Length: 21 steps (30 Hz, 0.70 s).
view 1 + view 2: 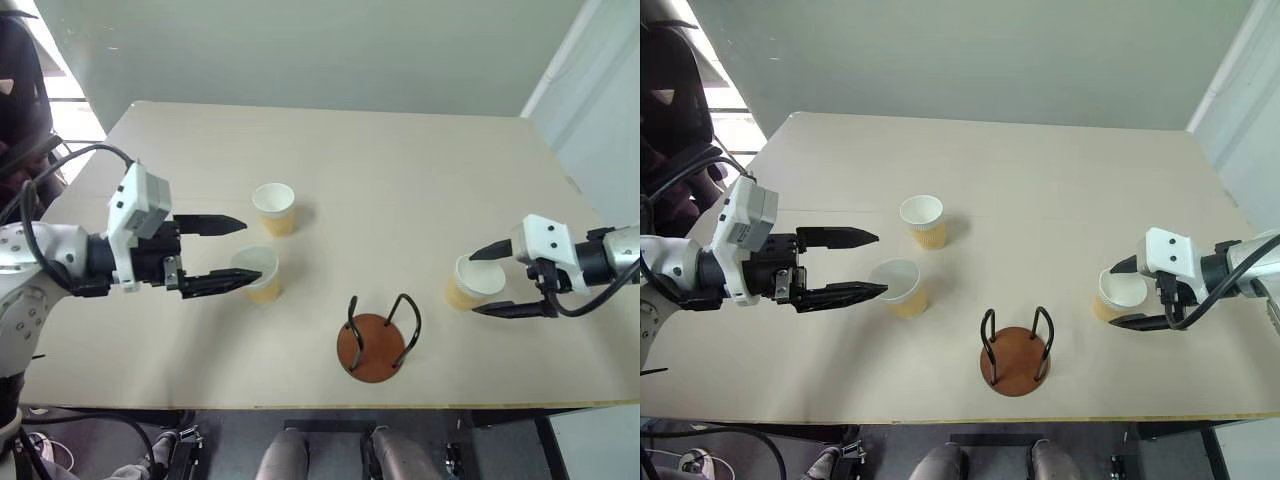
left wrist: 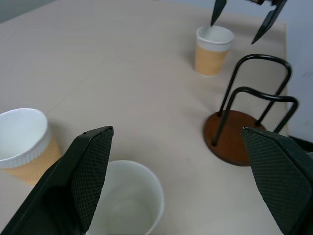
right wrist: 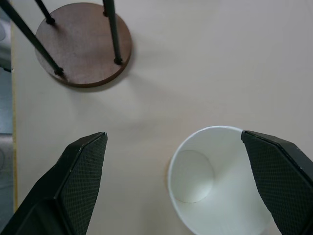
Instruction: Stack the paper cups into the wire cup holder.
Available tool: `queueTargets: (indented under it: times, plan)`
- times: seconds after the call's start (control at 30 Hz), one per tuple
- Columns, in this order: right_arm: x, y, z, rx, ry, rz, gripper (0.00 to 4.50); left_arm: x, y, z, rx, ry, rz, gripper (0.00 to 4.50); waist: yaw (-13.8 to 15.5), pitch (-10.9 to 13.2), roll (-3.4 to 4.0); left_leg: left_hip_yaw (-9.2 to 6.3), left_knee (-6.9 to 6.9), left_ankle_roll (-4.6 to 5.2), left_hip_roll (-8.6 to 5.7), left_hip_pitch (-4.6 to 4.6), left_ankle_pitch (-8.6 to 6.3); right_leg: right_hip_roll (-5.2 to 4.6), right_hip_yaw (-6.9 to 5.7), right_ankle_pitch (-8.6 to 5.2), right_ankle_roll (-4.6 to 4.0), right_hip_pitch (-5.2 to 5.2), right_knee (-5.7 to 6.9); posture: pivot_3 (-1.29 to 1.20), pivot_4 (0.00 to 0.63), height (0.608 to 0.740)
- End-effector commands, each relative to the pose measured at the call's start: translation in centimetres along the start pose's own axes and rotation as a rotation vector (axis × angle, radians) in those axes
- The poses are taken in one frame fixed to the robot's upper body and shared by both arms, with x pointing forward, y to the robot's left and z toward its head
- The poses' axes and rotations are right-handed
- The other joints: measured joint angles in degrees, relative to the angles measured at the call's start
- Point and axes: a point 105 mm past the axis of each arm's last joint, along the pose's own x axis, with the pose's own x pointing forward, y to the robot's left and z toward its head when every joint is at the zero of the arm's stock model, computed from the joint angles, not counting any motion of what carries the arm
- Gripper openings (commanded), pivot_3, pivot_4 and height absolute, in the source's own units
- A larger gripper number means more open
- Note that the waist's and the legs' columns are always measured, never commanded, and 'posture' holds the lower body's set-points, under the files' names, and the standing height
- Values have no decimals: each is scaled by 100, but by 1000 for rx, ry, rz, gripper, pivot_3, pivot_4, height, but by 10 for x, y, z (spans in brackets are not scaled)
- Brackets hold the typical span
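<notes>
The counter (image 1: 420,160) edge sits closest to us, and on it, just in from that edge, stands the wire cup holder (image 1: 377,340), empty, between our two hands and well apart from each. Going down in size, our left hand (image 1: 232,256) comes next: fingers spread wide, gripping nothing, with the near paper cup (image 1: 258,274) just beyond its lower fingertip and the far paper cup (image 1: 274,208) a little past its upper one. Our right hand (image 1: 488,283) is likewise wide open and empty, its fingers straddling the third paper cup (image 1: 472,282), which stands upright and free on the counter. We judge we are at the first pickup, no cup stacked yet. Next we should lower the right hand around that cup, close gently on its wall without crushing it, then carry it over to the holder's loops
</notes>
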Motion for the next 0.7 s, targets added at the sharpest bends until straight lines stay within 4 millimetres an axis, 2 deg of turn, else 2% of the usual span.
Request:
queueTargets:
  times: [0.03, 0.13, 0.47, 0.57, 0.7]
  plan:
    - [-2, 1, -4, -43, 49, 9, 4473, -6, -3, 12, 57, 8, 21, 4500, 1, 0, 0, 0, 2, 0, 0, 1, 0, 0, 0, 1, 2, 1, 0, 0, 150, 740]
    - [1, 3, -14, -55, 99, 22, 4473, -5, -9, 15, 83, 26, 11, 4500, 1, 0, 0, -1, 5, 5, 0, 1, 4, 0, 0, 7, 7, 3, 2, 0, 150, 740]
    - [17, -3, -26, -100, 154, 27, 4473, -5, -10, 18, 87, 30, 21, 4500, -9, 0, 0, 0, 18, 11, 1, 3, 8, -1, 1, 29, 6, 3, 2, 0, 150, 740]
    - [19, -4, -24, -109, 149, 33, 3595, -6, -10, 18, 87, 30, 24, 4500, -10, 0, 0, 0, 20, 11, 2, 3, 8, -1, 0, 32, 5, 2, 3, 0, 150, 740]
    - [22, -6, -28, -117, 157, 41, 2156, -7, -10, 17, 83, 24, 33, 4500, -10, 0, 0, 0, 21, 11, 2, 2, 8, -1, 0, 33, 5, 2, 2, 0, 150, 740]
